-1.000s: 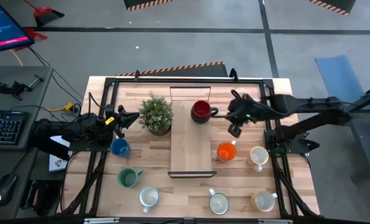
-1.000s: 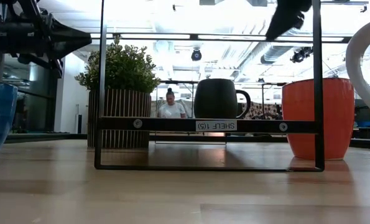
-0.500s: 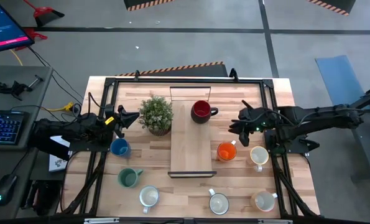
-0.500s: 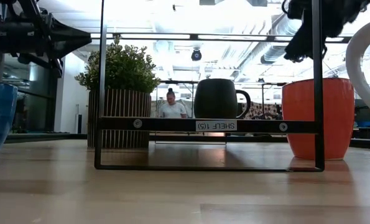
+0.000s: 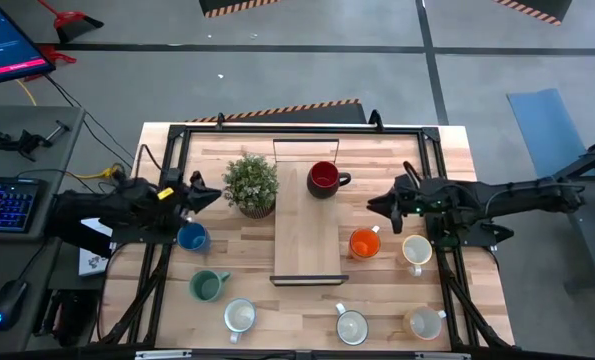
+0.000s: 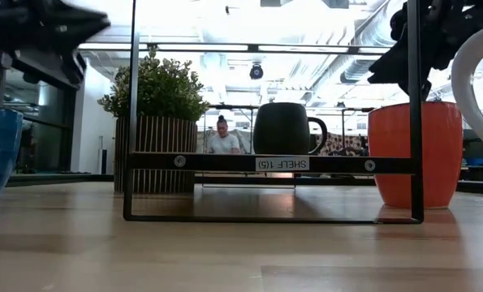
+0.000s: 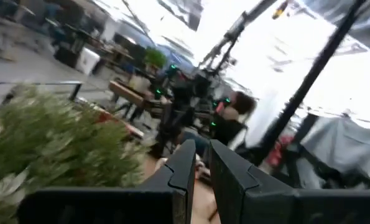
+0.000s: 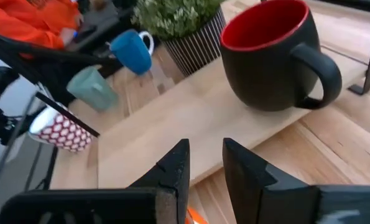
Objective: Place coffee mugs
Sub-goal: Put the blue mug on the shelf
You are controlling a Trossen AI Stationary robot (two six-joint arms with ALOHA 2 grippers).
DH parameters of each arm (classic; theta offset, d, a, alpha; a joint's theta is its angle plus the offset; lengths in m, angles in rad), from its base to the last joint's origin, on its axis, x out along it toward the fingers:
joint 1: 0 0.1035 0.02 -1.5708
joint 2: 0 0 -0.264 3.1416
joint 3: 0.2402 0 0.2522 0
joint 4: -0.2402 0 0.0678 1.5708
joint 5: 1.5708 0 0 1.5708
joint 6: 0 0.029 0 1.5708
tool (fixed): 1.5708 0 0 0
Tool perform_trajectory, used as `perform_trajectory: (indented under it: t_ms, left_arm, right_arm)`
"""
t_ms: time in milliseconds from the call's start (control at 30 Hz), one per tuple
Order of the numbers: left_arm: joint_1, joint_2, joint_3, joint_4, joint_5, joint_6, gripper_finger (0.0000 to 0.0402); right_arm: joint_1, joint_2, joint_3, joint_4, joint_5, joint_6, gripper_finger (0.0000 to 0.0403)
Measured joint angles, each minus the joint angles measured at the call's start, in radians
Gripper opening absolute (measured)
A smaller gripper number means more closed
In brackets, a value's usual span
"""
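Observation:
A dark red mug (image 5: 323, 178) stands upright on the far end of the wooden shelf board (image 5: 307, 245); it also shows in the right wrist view (image 8: 268, 56). An orange mug (image 5: 364, 243) stands right of the board. A blue mug (image 5: 192, 238) and a teal mug (image 5: 206, 287) stand on the table's left. Four white mugs stand near the front and right, one of them (image 5: 415, 250) beside the orange mug. My right gripper (image 5: 372, 206) (image 8: 206, 152) hovers slightly open and empty, between the red and orange mugs. My left gripper (image 5: 215, 192) (image 7: 202, 152) is empty beside the plant, with only a slit between its fingers.
A potted green plant (image 5: 250, 185) stands left of the board. A black frame (image 5: 277, 130) runs round the table top, and the shelf's thin black frame (image 6: 132, 122) rises at the board's near end. A person sits in the room beyond the table (image 6: 222, 139).
My right gripper has turned to point at the table's left and come down toward the orange mug. The red mug stays on the board. My left gripper has risen a little.

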Motion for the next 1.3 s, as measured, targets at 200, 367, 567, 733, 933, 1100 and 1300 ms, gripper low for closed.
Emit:
perform_trajectory:
  t_ms: [200, 367, 567, 733, 933, 1100, 1300]
  left_arm:
    - [-0.028, 0.092, 0.317, -0.555, 0.011, -0.032, 0.0035]
    - [-0.045, 0.277, 0.483, -0.86, 0.035, -0.105, 0.0035]
    - [-0.074, 0.507, 0.554, -1.069, 0.144, -0.161, 0.0035]
    - [-0.105, 0.622, 0.603, -1.245, 0.165, -0.173, 0.0035]
    - [-0.121, 0.675, 0.613, -1.36, 0.164, -0.174, 0.0035]
    - [-0.125, 0.679, 0.608, -1.36, 0.155, -0.174, 0.0035]
    - [-0.125, 0.702, 0.586, -1.373, 0.106, -0.173, 0.0035]
  right_arm:
    - [0.0, -0.033, 0.0, 0.0, 0.0, 0.033, 0.0076]
    - [0.0, -0.032, 0.0, -0.021, 0.026, 0.026, 0.0076]
    - [0.0, -0.031, 0.0, -0.05, 0.066, 0.026, 0.0076]
    - [-0.005, -0.031, 0.0, -0.051, 0.069, 0.026, 0.0076]
    - [-0.005, -0.031, 0.0, -0.054, 0.082, 0.025, 0.0076]
    - [-0.005, -0.031, 0.0, -0.062, 0.102, 0.024, 0.0076]
    - [-0.005, -0.031, 0.0, -0.083, 0.102, 0.043, 0.0076]
